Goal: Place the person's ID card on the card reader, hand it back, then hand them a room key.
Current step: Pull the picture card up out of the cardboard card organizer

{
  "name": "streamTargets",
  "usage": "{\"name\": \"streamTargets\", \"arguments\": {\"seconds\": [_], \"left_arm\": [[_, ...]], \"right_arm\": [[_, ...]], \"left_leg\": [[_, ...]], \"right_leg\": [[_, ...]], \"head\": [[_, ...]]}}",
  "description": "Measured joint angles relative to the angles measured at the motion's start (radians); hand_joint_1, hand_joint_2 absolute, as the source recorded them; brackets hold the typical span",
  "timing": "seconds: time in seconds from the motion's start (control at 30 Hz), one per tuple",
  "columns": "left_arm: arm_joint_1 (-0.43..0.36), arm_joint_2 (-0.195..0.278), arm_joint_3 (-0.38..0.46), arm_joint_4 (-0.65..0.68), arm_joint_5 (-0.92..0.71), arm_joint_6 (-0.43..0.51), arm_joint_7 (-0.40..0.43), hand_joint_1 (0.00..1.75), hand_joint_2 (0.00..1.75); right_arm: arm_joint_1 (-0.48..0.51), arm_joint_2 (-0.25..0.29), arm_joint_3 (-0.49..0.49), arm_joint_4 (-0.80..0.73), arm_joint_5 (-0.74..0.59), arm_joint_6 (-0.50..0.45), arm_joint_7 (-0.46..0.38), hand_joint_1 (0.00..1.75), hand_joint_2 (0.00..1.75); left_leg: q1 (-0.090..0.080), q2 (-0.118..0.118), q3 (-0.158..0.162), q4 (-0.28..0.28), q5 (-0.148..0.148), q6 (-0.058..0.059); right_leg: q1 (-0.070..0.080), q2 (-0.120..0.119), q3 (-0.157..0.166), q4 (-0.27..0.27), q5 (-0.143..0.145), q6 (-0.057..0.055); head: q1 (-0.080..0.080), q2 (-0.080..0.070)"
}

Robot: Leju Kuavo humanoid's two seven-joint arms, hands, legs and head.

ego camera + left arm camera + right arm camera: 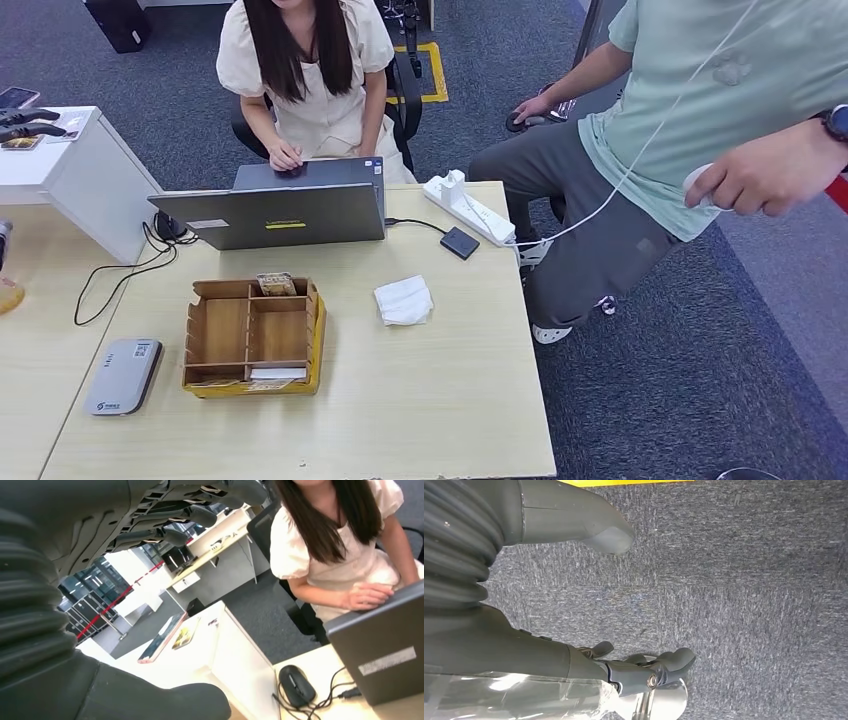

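At the left wrist, left hand (115, 535): raised beside the table, fingers spread and gently curled, thumb apart, nothing between them.
Right hand (574, 595): hanging over grey carpet; thumb and dark fingers apart, holding nothing.
Card reader (123, 376): grey slab at about 8 o'clock on the wooden table (440, 400), nothing lying on it, just beside the wooden organiser.
Wooden organiser (253, 336): open compartments near table centre; a small patterned packet (276, 284) stands in a far compartment, and flat pale cards (276, 373), possibly room keys, lie in the near slot, too small to tell.
Tissue (404, 300): crumpled, at 3 o'clock of the organiser.
Laptop (270, 212): open at 12 o'clock, back toward the robot; a seated person (305, 70) rests a hand behind it.
Mouse (296, 685): black, at 9 o'clock of the laptop, among cables.
Power strip (468, 208): white, at the table's 1 o'clock corner.
Second person (680, 130): seated at 2 o'clock, holding a white object on a cord.
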Motion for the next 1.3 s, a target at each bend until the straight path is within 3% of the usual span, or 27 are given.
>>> {"name": "streamTargets", "arguments": {"seconds": [0.4,0.77,1.13,1.3], "left_arm": [[0.075,0.056,-0.083,-0.013,0.008,0.115,0.009,0.00,1.75],[0.215,0.061,-0.107,-0.012,0.056,0.251,0.009,0.00,1.75],[0.270,0.063,-0.109,-0.007,0.064,0.261,0.009,0.00,1.75],[0.346,0.073,-0.102,-0.007,0.056,0.314,0.012,0.00,1.75]], "right_arm": [[-0.007,0.000,-0.005,-0.004,0.008,0.000,0.001,0.00,1.75],[-0.014,0.000,-0.005,-0.007,0.016,0.000,0.003,0.00,1.75],[-0.016,0.000,-0.005,-0.009,0.019,0.000,0.004,0.00,1.75],[-0.019,0.000,-0.005,-0.009,0.024,-0.001,0.006,0.00,1.75]], "left_leg": [[0.000,-0.001,0.000,0.000,0.000,0.000],[0.000,0.000,0.000,0.000,0.000,0.000],[0.000,0.000,0.000,0.000,0.000,0.000],[0.000,0.000,0.000,0.000,0.000,0.000]], "right_leg": [[0.000,-0.001,0.000,0.000,0.000,0.000],[0.000,-0.001,0.000,0.000,0.000,0.000],[0.000,-0.001,0.000,0.000,0.000,0.000],[0.000,0.000,0.000,0.000,0.000,0.000]], "head": [[0.000,0.000],[0.000,0.000],[0.000,0.000],[0.000,0.000]]}}
